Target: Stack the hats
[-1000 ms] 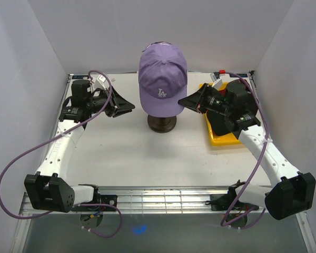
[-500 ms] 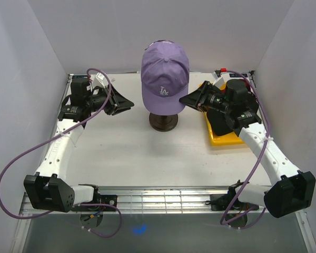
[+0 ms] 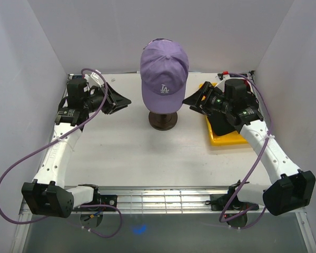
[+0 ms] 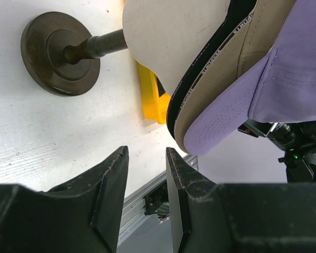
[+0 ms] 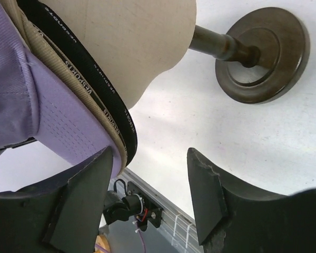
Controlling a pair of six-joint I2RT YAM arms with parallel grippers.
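Note:
A lavender "LA" hat [image 3: 164, 74] sits on top of the beige mannequin head [image 4: 168, 37]. Beneath it are a tan hat [image 4: 237, 68] and a black hat [image 4: 200, 79]; their brims show stacked in both wrist views. My left gripper [image 3: 126, 100] hangs left of the stack, open, with nothing between its fingers [image 4: 110, 174]. My right gripper [image 3: 186, 101] is open just right of the stack. One of its fingers [image 5: 89, 179] is close beside the lavender brim [image 5: 68, 126], not gripping it.
The mannequin's dark round base [image 3: 163, 122] stands mid-table. A yellow tray [image 3: 221, 139] lies at the right under my right arm, with a black fabric shape [image 3: 219, 124] in it. White walls close in the back and sides. A metal rail [image 3: 163, 197] runs along the near edge.
My right gripper has opened and let go of the lavender brim, drawing slightly back to the right. The left arm has shifted a little left and away from the stack.

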